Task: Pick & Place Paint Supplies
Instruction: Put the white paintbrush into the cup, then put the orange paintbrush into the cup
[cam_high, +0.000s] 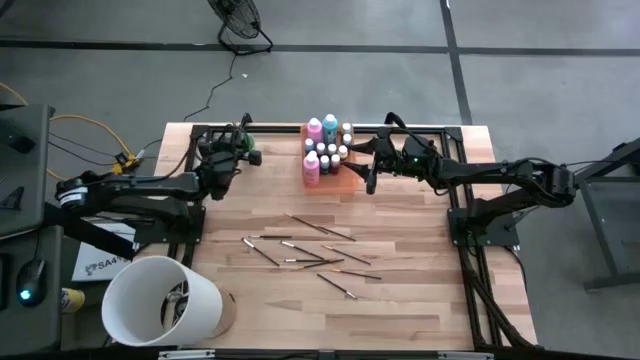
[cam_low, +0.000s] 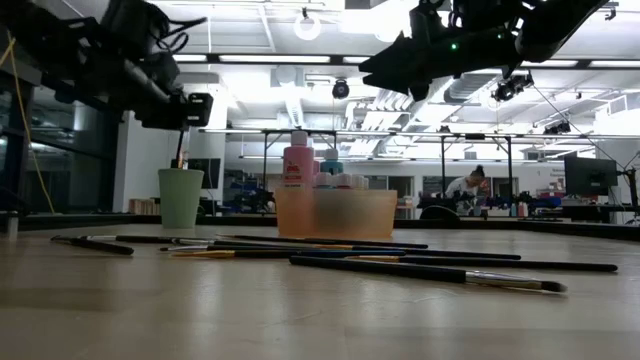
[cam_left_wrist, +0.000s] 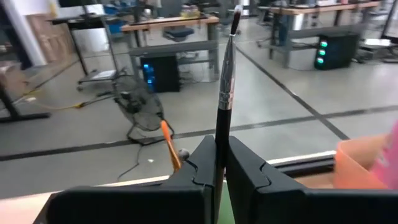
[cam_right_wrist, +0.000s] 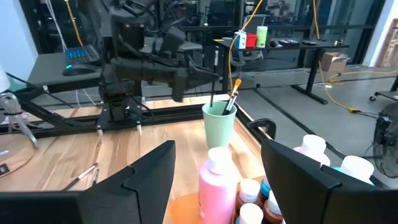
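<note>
Over the mint-green cup (cam_low: 180, 197), at the table's far left, my left gripper (cam_left_wrist: 219, 163) is shut on a thin dark-handled brush (cam_left_wrist: 225, 93). An orange-bristled brush (cam_right_wrist: 234, 93) leans in the cup. The translucent orange tray (cam_low: 345, 215) at the far middle holds pink bottles (cam_high: 312, 166), a teal one (cam_high: 330, 124) and small dark pale-capped bottles (cam_high: 331, 151). My right gripper (cam_right_wrist: 230, 180) stands open, level, just right of the tray, with a pink bottle (cam_right_wrist: 217, 183) in front of its fingers. Several brushes (cam_high: 310, 250) lie flat on the table's middle. My left gripper pinches the brush's dark handle (cam_left_wrist: 220, 140) between its two fingers, below the silver ferrule. The fingers lie level and across the brush, coming from the table's left. The brush stands upright, bristles up, its lower end (cam_low: 181, 152) reaching down to the cup's mouth.
A big white cylinder (cam_high: 160, 300) lies at the near left corner. A black frame rail (cam_high: 280, 128) runs along the far edge. Bare wood lies near the front edge, in front of the loose brushes.
</note>
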